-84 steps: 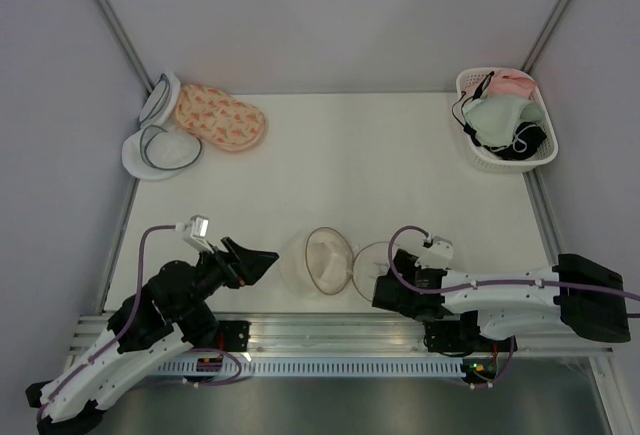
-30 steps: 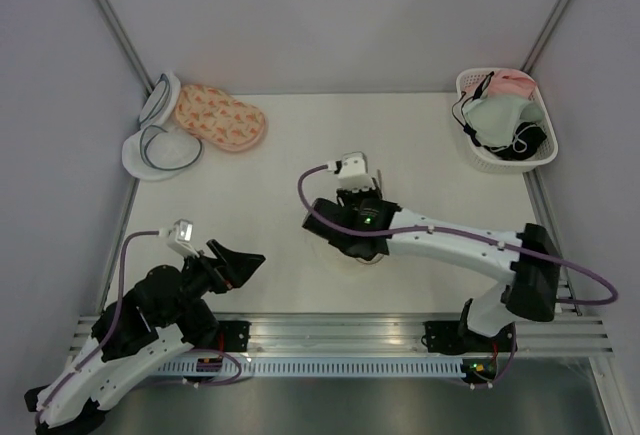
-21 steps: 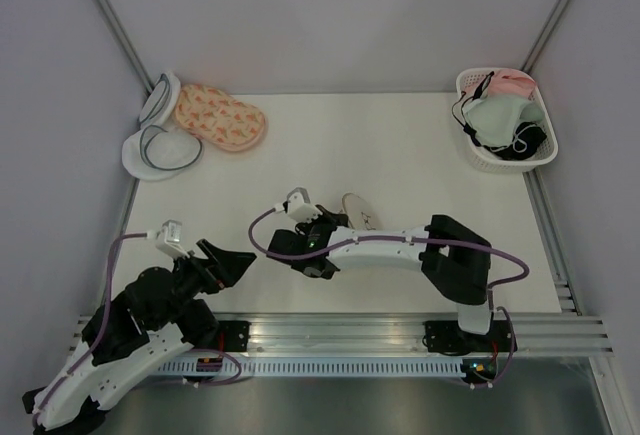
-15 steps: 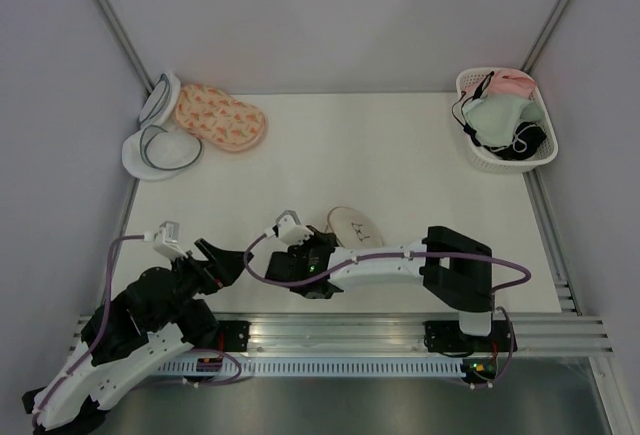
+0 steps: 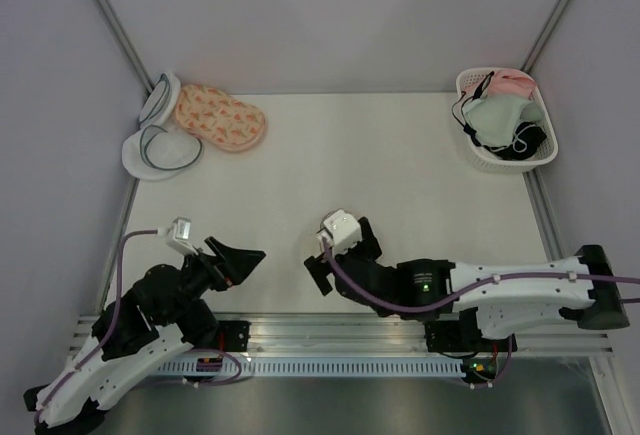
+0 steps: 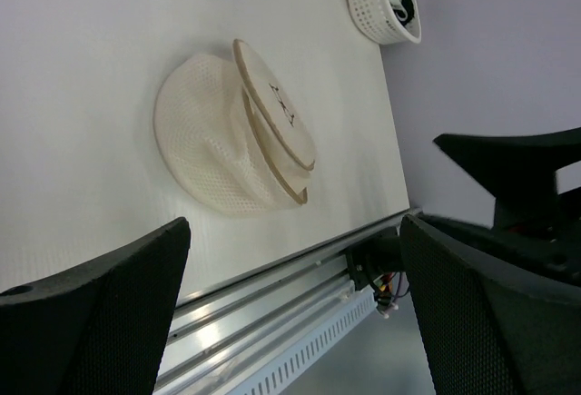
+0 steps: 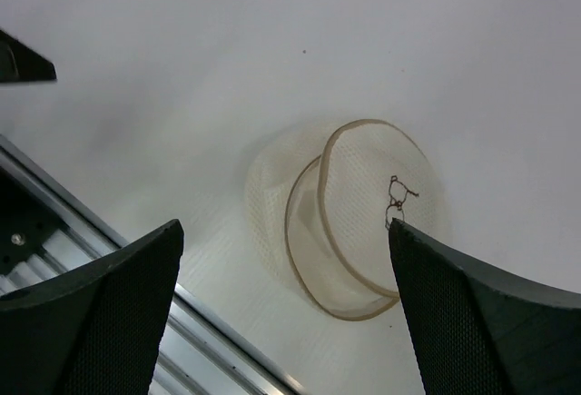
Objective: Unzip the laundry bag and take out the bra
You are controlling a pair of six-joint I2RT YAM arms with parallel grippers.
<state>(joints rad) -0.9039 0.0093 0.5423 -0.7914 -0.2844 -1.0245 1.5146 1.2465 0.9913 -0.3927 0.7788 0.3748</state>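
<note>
Top external — white table [image 5: 400, 155], pale grey walls [image 5: 330, 15]; left claw [image 6: 292, 224] and right claw [image 7: 284, 224] released, empty.

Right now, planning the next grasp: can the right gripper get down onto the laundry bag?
Probably yes. The right gripper hangs open right above the laundry bag, which lies part-open on the table, and nothing shows between them.

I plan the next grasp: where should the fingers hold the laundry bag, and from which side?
Probably the tan rim of the laundry bag, from above: the two halves gape there, so a thin raised edge stands free.
</note>
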